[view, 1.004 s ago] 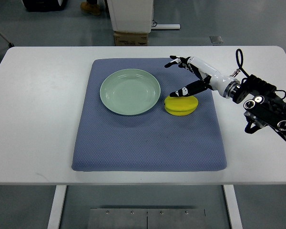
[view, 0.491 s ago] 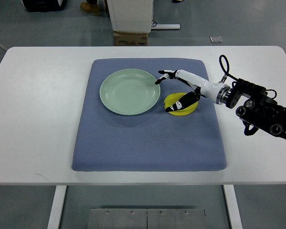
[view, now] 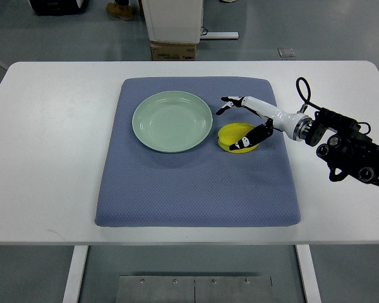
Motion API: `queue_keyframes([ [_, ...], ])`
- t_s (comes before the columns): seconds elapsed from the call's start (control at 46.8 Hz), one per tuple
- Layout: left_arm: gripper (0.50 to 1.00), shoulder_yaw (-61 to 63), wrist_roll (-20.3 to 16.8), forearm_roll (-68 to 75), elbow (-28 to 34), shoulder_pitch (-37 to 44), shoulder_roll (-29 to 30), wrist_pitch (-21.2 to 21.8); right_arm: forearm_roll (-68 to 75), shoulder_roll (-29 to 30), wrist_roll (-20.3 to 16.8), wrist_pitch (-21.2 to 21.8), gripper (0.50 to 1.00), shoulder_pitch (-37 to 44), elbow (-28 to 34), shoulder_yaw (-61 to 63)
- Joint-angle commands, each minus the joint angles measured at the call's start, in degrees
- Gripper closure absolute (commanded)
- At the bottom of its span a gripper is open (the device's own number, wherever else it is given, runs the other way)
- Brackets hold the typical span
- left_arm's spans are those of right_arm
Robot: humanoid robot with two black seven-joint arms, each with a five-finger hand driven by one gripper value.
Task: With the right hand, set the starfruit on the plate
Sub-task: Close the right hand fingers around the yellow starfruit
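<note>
A white table (view: 50, 158) carries a blue mat (view: 189, 189). On the mat sits a green plate (view: 172, 121) with nothing in it. Just right of the plate lies the yellow starfruit (view: 234, 135), right hand (view: 247, 120) straddling it, fingers spread, not clenched.

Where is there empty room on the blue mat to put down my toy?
The mat is bare all along its near half, below the plate. The white table left of the mat is bare too. It's crowded by the yellow starfruit, where the right hand reaches.
</note>
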Motion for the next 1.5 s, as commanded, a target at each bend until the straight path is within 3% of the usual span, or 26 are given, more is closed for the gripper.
queue_keyframes([
  [0.0, 0.5, 0.0, 0.0, 0.0, 0.0, 0.0, 0.0, 0.0, 0.0, -0.1, 0.1, -0.3, 0.5, -0.4, -0.7, -0.1],
  [0.641, 0.5, 0.0, 0.0, 0.1, 0.0, 0.0, 0.0, 0.0, -1.1, 0.0, 0.1, -1.1, 0.502, -1.8, -0.9, -1.4],
  [0.79, 0.5, -0.1, 0.0, 0.1, 0.0, 0.1, 0.0, 0.0, -1.1, 0.0, 0.1, -1.2, 0.523, -1.8, -1.1, -1.4],
  [1.068, 0.5, 0.0, 0.0, 0.0, 0.0, 0.1, 0.0, 0.0, -1.1, 0.3, 0.1, -1.8, 0.645, -1.8, -2.0, -1.4],
  [1.132, 0.5, 0.0, 0.0, 0.0, 0.0, 0.1, 0.0, 0.0, -1.1, 0.5, 0.1, -1.8, 0.703, -1.8, -2.2, -1.4],
  [1.196, 0.5, 0.0, 0.0, 0.0, 0.0, 0.0, 0.0, 0.0, -1.1, 0.5, 0.1, -1.8, 0.801, -1.8, -2.4, -1.4],
  [1.303, 0.5, 0.0, 0.0, 0.1, 0.0, 0.0, 0.0, 0.0, -1.1, 0.5, 0.1, -1.8, 0.914, -1.7, -2.5, -1.4],
  [1.346, 0.5, 0.0, 0.0, 0.1, 0.0, 0.0, 0.0, 0.0, -1.1, 0.5, 0.1, -1.8, 0.988, -1.7, -2.5, -1.3],
  [1.474, 0.5, 0.0, 0.0, 0.0, 0.0, 0.0, 0.0, 0.0, -1.1, 0.5, 0.1, -1.8, 1.0, -1.6, -2.6, -1.1],
])
